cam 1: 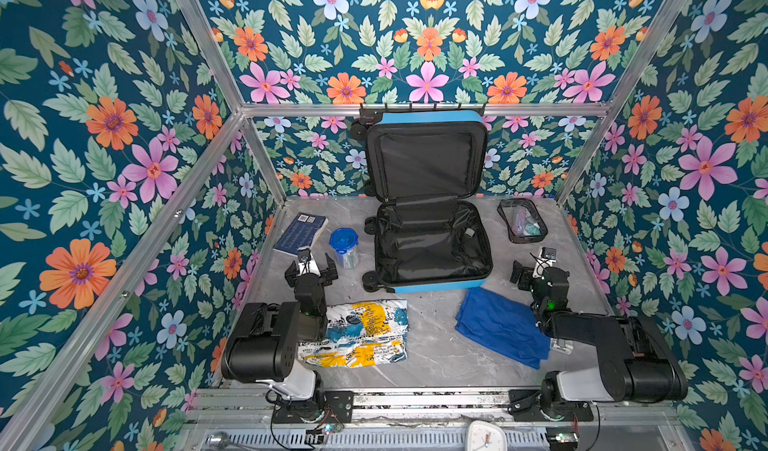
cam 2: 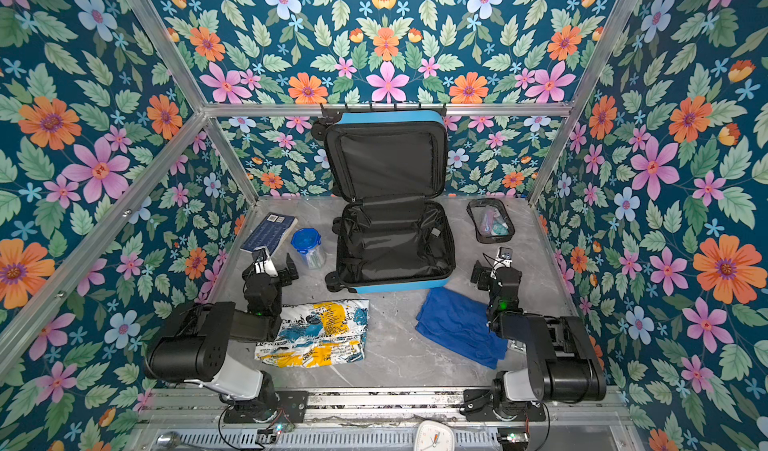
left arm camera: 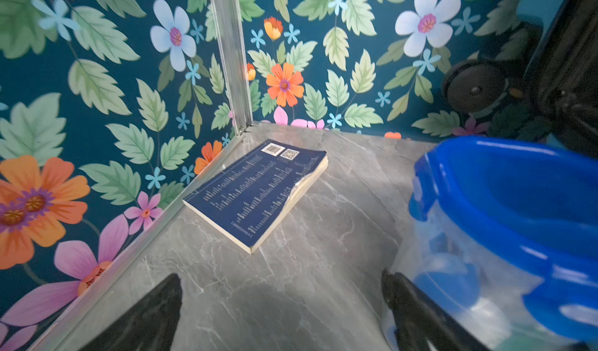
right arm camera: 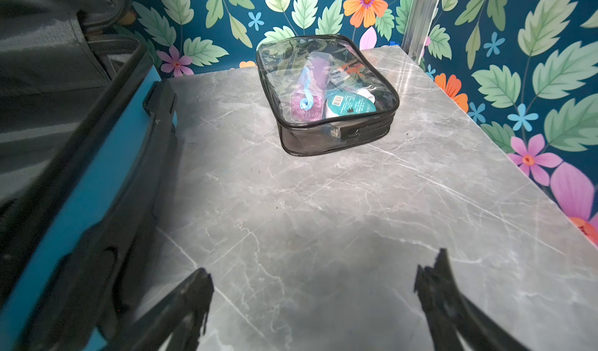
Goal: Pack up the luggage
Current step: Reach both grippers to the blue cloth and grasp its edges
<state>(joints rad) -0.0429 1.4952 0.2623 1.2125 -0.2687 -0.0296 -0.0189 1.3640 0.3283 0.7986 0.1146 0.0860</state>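
Luggage (cam 1: 440, 287) (cam 2: 403, 285): lying open at the back middle of the table (cam 1: 436, 357). Base half is sitting flat, lid is standing up against the back wall, and black lining and straps are showing inside.
Left gripper (cam 1: 311, 271) (left arm camera: 281, 288): your jaws are standing wide and gripping nothing. It's hanging over bare table left of the luggage, pointing at the back left corner.
Right gripper (cam 1: 538, 272) (right arm camera: 314, 284): jaws are spread wide too, with nothing between them. It's hanging over bare table just right of the luggage.
Book (cam 1: 300, 235) (left arm camera: 255, 194): dark blue, lying flat along the left wall with barcodes facing up. It's sitting ahead of your left gripper, apart from it.
Container (cam 1: 344, 247) (left arm camera: 504, 210): clear tub with a blue lid, standing upright between book and luggage. It's sitting right beside one left finger; contact I can't tell.
Pouch (cam 1: 522, 221) (right arm camera: 326, 93): clear with black trim, lying flat in the back right corner with toiletries showing through. It's well ahead of your right gripper.
Printed cloth (cam 1: 361, 332): white, yellow and blue, lying folded at front left, one edge running under the left arm.
Blue cloth (cam 1: 498, 328): lying folded at front right, near the luggage's front corner, with the right arm crossing over its edge.
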